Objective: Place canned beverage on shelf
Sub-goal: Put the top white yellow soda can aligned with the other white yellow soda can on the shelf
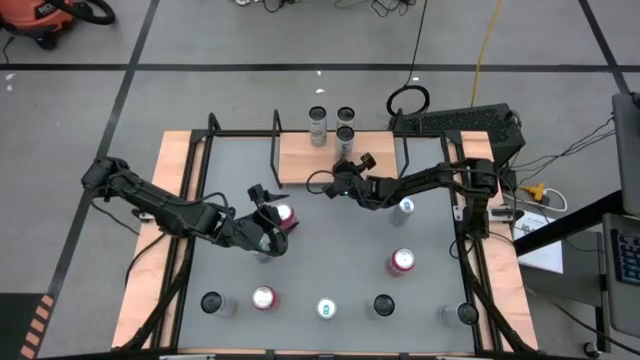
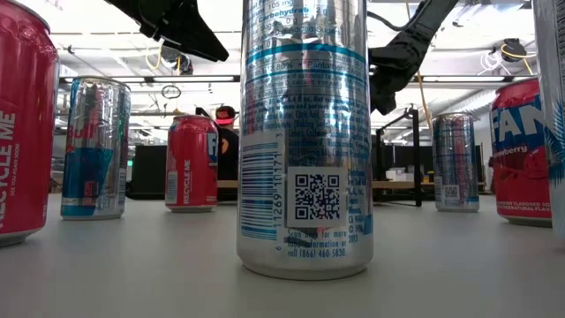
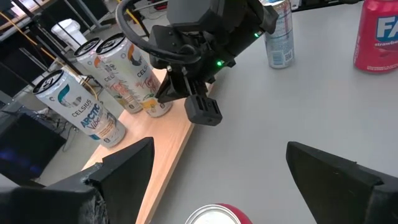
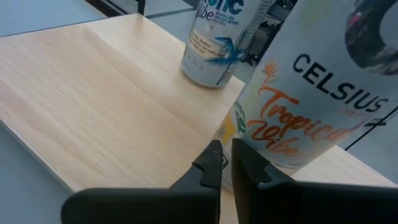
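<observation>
Left gripper point(image 1: 272, 228) reaches high over table, fingers wide apart, red can point(image 1: 286, 215) below them, not squeezed. Right gripper point(image 1: 338, 187) stretched toward shelf point(image 1: 296, 160), fingers pressed together, empty, Celsius can point(image 4: 311, 93) just ahead.

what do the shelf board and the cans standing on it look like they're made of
The shelf board looks like light wood or a wood-look laminate, matte: pale straight grain shows across it. Its end frames look like thin black metal rod. The Celsius cans standing on it look like aluminium with a printed white coat: black tops with silvery rims show, and they are slightly glossy.
</observation>
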{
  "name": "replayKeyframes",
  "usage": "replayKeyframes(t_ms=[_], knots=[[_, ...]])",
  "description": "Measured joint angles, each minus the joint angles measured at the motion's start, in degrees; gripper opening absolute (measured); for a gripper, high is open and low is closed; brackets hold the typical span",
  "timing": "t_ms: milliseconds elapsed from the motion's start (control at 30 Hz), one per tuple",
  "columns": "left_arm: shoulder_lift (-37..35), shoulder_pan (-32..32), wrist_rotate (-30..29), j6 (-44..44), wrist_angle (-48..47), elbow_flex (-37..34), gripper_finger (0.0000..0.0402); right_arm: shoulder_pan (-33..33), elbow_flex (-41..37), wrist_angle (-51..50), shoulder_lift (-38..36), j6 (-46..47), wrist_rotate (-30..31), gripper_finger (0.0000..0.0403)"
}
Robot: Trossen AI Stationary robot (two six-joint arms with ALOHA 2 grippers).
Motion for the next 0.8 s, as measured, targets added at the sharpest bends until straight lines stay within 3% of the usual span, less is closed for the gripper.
replayKeyframes(t_ms=[167, 800], knots=[[0.0, 0.0, 0.0, -0.1, 0.0, 0.0, 0.0365, 0.9, 0.0, 0.0, 0.0, 0.2, -2.7, 0.0], [0.0, 0.0, 0.0, -1.0, 0.0, 0.0, 0.0365, -0.4, 0.0, 3.5, 0.0, -3.2, -1.4, 0.0]])
